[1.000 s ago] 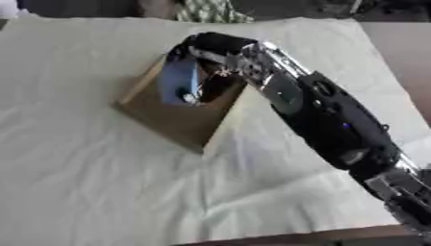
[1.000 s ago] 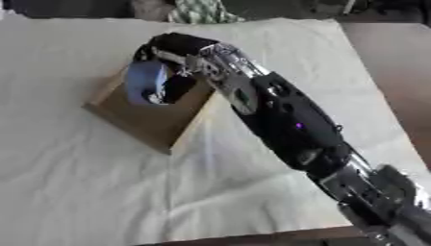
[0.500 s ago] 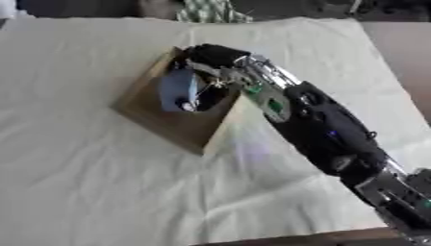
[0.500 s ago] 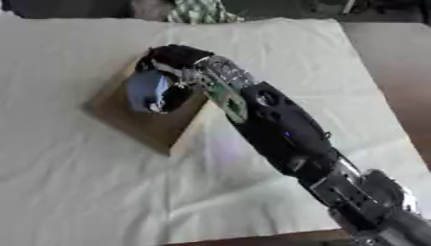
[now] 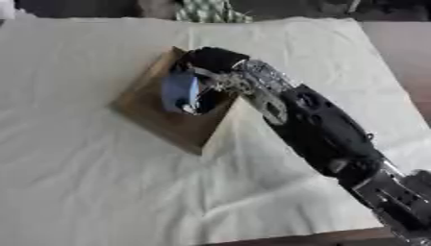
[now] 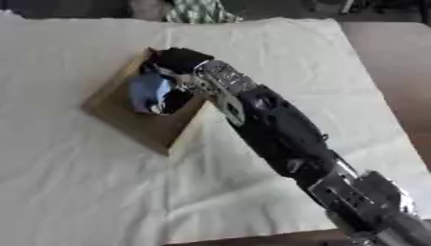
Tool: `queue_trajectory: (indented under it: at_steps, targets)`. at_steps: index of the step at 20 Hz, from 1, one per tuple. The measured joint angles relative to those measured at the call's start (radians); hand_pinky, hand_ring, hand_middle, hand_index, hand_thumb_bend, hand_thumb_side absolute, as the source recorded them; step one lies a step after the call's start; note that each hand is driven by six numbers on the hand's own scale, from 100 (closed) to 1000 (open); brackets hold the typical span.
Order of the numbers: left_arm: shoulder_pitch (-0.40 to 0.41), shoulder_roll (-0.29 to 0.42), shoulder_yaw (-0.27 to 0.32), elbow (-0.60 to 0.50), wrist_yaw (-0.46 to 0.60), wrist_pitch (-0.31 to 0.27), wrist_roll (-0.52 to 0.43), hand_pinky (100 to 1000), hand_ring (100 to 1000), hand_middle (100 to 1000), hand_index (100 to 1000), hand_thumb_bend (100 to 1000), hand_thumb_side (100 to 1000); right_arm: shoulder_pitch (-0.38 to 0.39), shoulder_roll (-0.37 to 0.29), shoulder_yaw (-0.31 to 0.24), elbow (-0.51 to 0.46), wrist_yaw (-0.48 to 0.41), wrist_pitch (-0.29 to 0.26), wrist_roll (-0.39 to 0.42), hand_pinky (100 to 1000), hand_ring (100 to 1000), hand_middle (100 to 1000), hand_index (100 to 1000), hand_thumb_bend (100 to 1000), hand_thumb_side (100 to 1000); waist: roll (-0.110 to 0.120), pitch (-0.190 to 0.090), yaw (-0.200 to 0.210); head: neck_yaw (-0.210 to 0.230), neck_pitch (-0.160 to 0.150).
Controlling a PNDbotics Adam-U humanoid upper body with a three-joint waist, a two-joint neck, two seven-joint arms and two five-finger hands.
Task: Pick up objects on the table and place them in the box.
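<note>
Inside the one cardboard box (image 5: 160,120) on the cloth-covered bench (image 5: 76,182), one blue object (image 5: 179,91) is held within the curled fingers (image 5: 195,94) of the right hand (image 5: 212,72), whose arm hides the box's right wall.

Box (image 5: 156,117): brown cardboard, open-topped, lying on the cloth left of centre and turned so its corners point toward and away from the camera. Near corner and left wall visible; right side partly covered by the arm.

Object (image 5: 179,91): blue, rounded, blurred; exact kind cannot be told. Sits inside the box opening, near its middle, with dark shapes just beside it on the right. Whether it rests on the box floor cannot be told.
</note>
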Motion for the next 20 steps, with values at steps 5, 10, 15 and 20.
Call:
queue_trajectory:
  at_steps: [5,10,15,20]
  targets:
    - [0.0,0.0,0.0,0.0,0.0,0.0,0.0,598,688,547,684,349,666,-0.002,-0.005,-0.007,-0.011,0.042,-0.009,0.023,857,911,884,853,131,655,0.001,0.0,-0.008,0.003,0.0]
    - [0.001,0.0,0.0,0.0,0.0,0.001,-0.001,599,689,548,684,348,666,-0.002,-0.03,-0.014,-0.039,0.077,-0.01,0.046,897,961,931,884,155,709,0.002,0.0,-0.017,0.008,0.0]
    - [0.002,0.0,0.0,0.0,0.0,0.002,-0.002,599,689,548,683,347,667,-0.002,-0.036,-0.023,-0.067,0.092,-0.009,0.048,920,990,970,915,171,708,0.005,0.0,-0.019,0.009,0.0]
    - [0.002,0.0,0.0,0.0,0.0,0.004,-0.003,599,690,548,683,345,668,-0.002,-0.039,-0.025,-0.077,0.09,-0.014,0.071,925,998,992,949,207,692,0.005,0.0,-0.022,0.01,0.0]
